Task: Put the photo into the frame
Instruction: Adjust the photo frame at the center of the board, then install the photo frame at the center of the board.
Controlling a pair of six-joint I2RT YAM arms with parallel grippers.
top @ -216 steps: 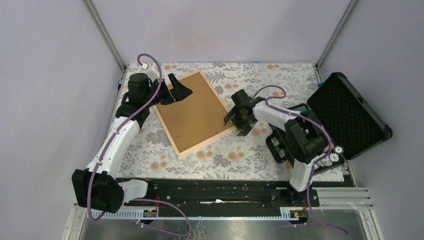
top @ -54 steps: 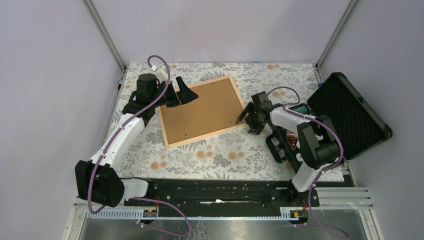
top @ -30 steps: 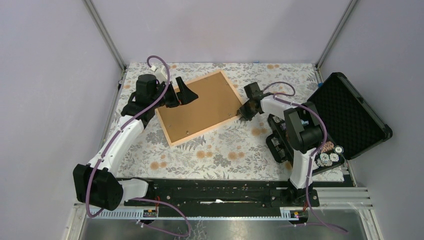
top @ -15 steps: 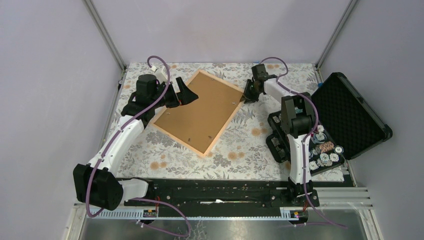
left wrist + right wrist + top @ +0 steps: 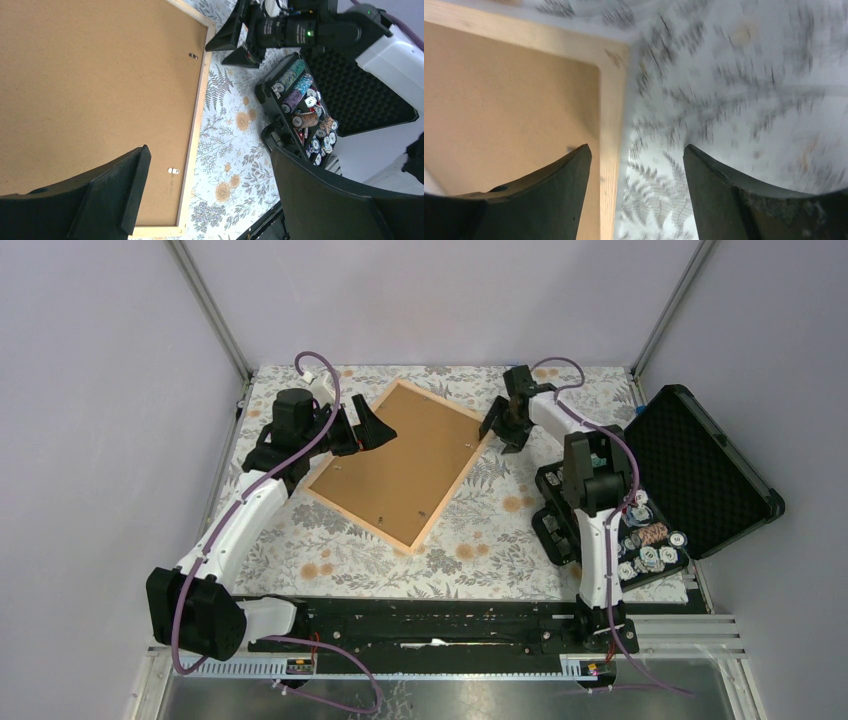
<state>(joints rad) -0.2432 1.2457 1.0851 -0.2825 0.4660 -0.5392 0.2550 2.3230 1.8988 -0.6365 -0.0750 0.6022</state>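
Observation:
The frame (image 5: 451,489) of light wood lies face down on the floral cloth, turned diagonally. The photo's plain brown board back (image 5: 395,465) fills it, and the printed side is hidden. My left gripper (image 5: 368,425) is open and empty, hovering over the frame's far left part; its wrist view shows the board (image 5: 100,90) and a rail (image 5: 197,120) between its fingers (image 5: 207,155). My right gripper (image 5: 497,435) is open and empty at the frame's right corner. In its wrist view the jaws (image 5: 636,150) straddle the rail (image 5: 611,100) beside the board (image 5: 509,100).
An open black foam-lined case (image 5: 695,470) stands at the right edge. A black tray of poker chips (image 5: 620,530) lies beside it, also in the left wrist view (image 5: 300,110). Metal posts and walls close in the far side of the table.
The frame with the board has swung round on the cloth to a new diagonal. My right gripper moved from near the middle of the table to the far side at the frame's corner. The left gripper has barely moved.

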